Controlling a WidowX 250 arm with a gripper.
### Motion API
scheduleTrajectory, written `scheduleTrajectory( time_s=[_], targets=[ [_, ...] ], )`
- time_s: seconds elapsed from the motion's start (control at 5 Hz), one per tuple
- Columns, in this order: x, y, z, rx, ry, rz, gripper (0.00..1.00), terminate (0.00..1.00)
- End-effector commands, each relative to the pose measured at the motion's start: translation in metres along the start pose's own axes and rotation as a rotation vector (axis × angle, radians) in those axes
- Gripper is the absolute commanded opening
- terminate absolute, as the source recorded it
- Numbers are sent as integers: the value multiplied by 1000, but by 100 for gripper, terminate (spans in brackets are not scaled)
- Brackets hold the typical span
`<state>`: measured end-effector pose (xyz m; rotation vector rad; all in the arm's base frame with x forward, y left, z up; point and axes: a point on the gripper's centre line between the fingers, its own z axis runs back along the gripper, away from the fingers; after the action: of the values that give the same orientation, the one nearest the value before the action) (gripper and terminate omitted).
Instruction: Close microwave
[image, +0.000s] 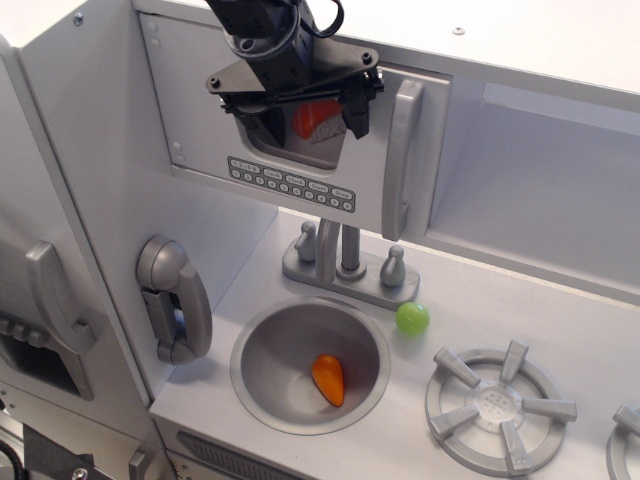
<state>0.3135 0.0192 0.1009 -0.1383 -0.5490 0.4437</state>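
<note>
The microwave (190, 120) is the grey-white box at the upper left of the toy kitchen. Its door, with a clear window (315, 140), a button strip (290, 184) and a tall vertical grey handle (400, 160), lies nearly flush with the box front. An orange thing (313, 118) shows through the window. My black gripper (312, 118) is open, its two fingers (358, 112) spread wide and pressed against the door over the window, empty.
Below the microwave stands a grey faucet (345, 262) over a round metal sink (262, 345) holding an orange carrot-like toy (329, 379). A green ball (412, 318) lies on the counter. A stove burner (499, 405) is at right, a grey phone (176, 298) at left. A doorless white cubby (540, 190) is to the right.
</note>
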Motion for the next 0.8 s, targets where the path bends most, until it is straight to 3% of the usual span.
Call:
scheduleTrajectory(
  time_s=[0.0, 0.2, 0.4, 0.6],
  targets=[
    [20, -1, 16, -38, -137, 9, 100, 0],
    [22, 2, 15, -10, -64, 22, 100, 0],
    [-2, 23, 28, 69, 144, -34, 100, 0],
    [-27, 49, 49, 112, 287, -60, 100, 0]
  ],
)
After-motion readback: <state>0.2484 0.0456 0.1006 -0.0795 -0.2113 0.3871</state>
